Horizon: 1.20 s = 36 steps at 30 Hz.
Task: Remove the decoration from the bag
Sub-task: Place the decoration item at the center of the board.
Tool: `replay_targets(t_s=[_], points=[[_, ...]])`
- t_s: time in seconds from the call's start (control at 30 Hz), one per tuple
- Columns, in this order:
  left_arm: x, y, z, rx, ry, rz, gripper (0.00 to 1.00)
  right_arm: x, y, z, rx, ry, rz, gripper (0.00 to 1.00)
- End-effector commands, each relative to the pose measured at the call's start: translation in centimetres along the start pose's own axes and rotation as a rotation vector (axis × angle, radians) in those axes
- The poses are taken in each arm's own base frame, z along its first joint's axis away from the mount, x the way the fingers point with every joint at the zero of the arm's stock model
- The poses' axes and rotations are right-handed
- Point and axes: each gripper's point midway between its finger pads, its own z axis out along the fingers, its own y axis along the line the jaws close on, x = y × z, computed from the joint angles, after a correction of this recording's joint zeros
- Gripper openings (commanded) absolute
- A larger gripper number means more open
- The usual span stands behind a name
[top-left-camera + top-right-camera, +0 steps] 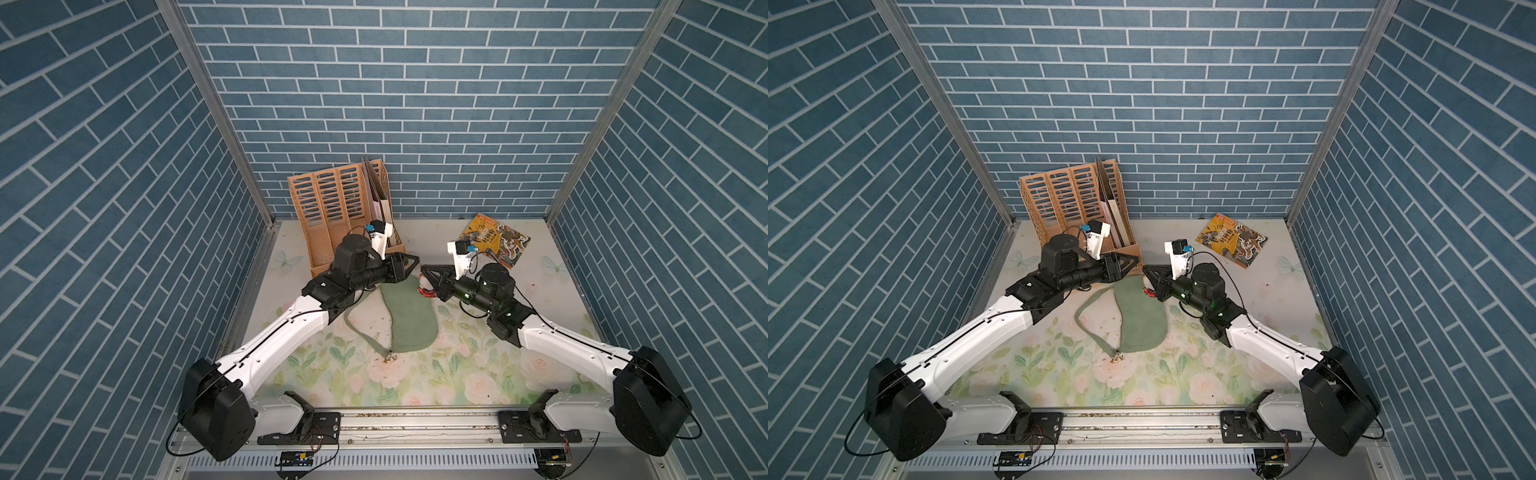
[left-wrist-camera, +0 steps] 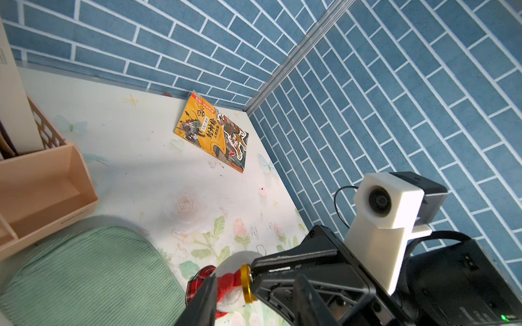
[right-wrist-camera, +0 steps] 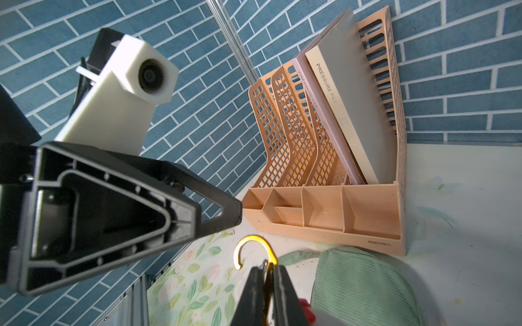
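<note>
While the right gripper (image 3: 268, 272) is clamped on the gold clasp (image 3: 252, 238) of the decoration (image 2: 226, 279), the white plush body with its red plaid sits directly under that gripper, at the far right edge of the bag (image 1: 409, 316). Right wrist view: the clasp's hooked end curves up beyond the fingertips, apart from the bag fabric. The bag lies flat on the floral table (image 1: 457, 365), long axis far to near. Its strap (image 1: 361, 336) loops out on the left down to the metal ring (image 1: 390, 356) at the near end. The left gripper (image 1: 415, 262) is over the bag's far end, tip just beside the right gripper's tip and near the hook without touching it. Its jaws are parted. A file rack (image 1: 332, 199) stands far left and a yellow booklet (image 1: 496, 239) lies far right, only the booklet well apart from the bag.
</note>
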Motion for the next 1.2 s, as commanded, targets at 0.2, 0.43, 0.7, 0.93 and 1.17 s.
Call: replay_targets(t_s=[0.2,0.43,0.7,0.93,1.17], points=[[0.1,-0.4,0.6,0.014,0.009,-0.005,0.41,-1.1,1.2,0.2,-0.041,-0.035,-0.047,0.12],[0.5,0.1,1.1,0.008,0.018,-0.02,0.39,-1.3,1.5,0.2,-0.051,-0.036,-0.049,0.12],[0.9,-0.3,1.4,0.032,0.029,-0.028,0.28,-1.2,1.6,0.4,-0.053,-0.034,-0.049,0.12],[1.0,-0.4,1.5,0.036,0.034,-0.021,0.13,-1.2,1.7,0.6,-0.062,-0.033,-0.048,0.12],[0.5,-0.9,1.6,0.041,0.039,0.053,0.03,-0.8,1.8,0.2,-0.062,-0.015,-0.045,0.15]])
